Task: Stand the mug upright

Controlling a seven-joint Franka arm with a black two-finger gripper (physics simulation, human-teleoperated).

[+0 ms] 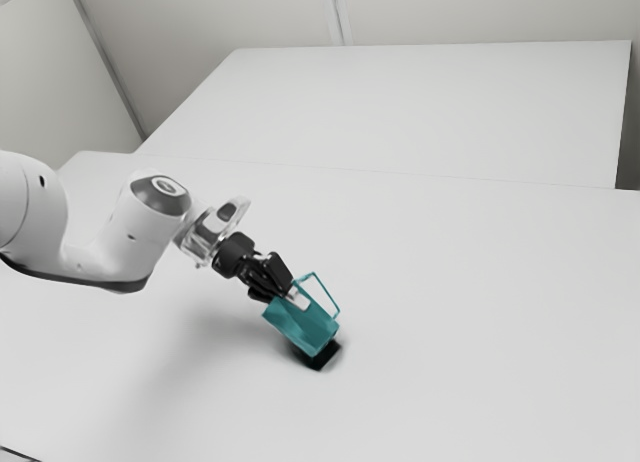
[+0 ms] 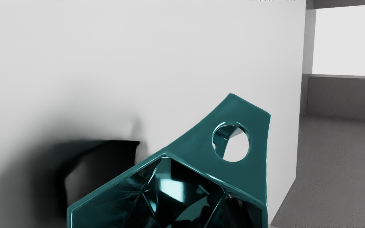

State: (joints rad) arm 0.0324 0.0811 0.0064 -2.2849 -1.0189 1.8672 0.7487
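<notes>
In the exterior view, the black two-finger gripper (image 1: 293, 299) seems clenched on the wall of the teal, faceted mug (image 1: 300, 327), probably what holds it at a slant over the white table (image 1: 450, 282). Its mouth faces the hand, likely leaving room for one finger inside; its base points down and away, above a black shadow (image 1: 323, 357). Whether the base touches is unclear.

In the wrist view, the angular handle (image 2: 233, 110) is plain, but the picture's edge cuts off the mug's near rim, and reflections muddle its inside.

We're inside a plain room, its kind unclear: broad, smooth white tabletop (image 1: 480, 282), flat pale-grey wall (image 1: 200, 22).
</notes>
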